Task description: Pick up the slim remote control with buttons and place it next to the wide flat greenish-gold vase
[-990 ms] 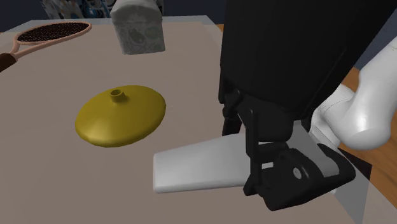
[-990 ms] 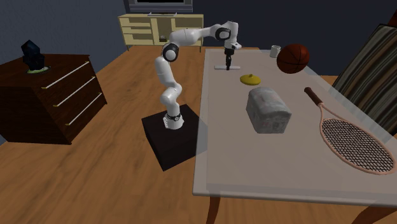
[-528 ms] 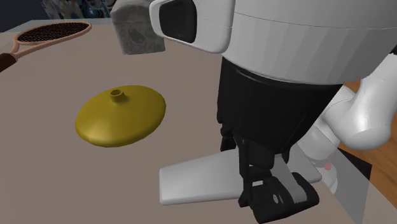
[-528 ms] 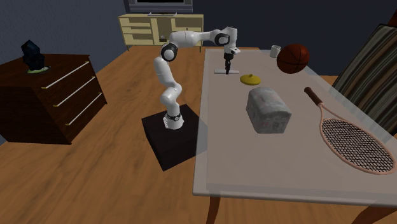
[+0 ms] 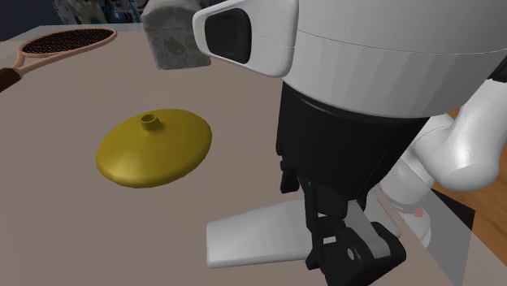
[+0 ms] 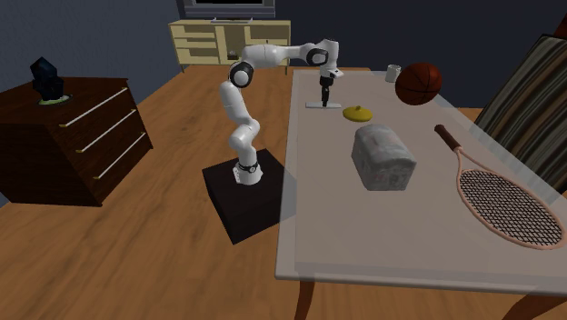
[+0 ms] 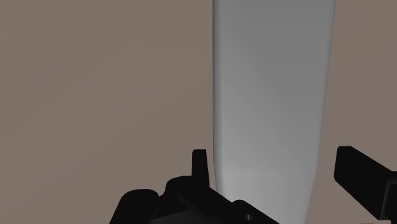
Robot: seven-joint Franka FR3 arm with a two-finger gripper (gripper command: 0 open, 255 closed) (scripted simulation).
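The remote [image 5: 252, 240], drawn as a plain pale grey slab with no buttons showing, lies flat on the brown table [image 5: 65, 219]. It sits a short way from the flat greenish-gold vase [image 5: 154, 146], toward the shoulder view's lower right. My black gripper [image 5: 329, 248] stands low over the remote's middle. In the wrist view the remote [image 7: 273, 95] runs between the fingers of the gripper [image 7: 277, 168]; each finger stands a sliver off its long side, so the gripper is open. From the second exterior view, the gripper [image 6: 324, 96] points straight down at the remote [image 6: 319, 105] beside the vase [image 6: 359, 113].
A mottled grey block [image 6: 382, 156] stands past the vase, with a racket [image 6: 500, 195] beyond it. A brown ball [image 6: 419, 82] and a small cup [image 6: 392, 73] sit at the table's far end. The table edge runs close beside the remote, toward my stand [image 6: 243, 195].
The arm came down and set the remote flat on the table, slightly nearer the shoulder view's bottom edge. The fingers, shut on it before, have parted off its sides.
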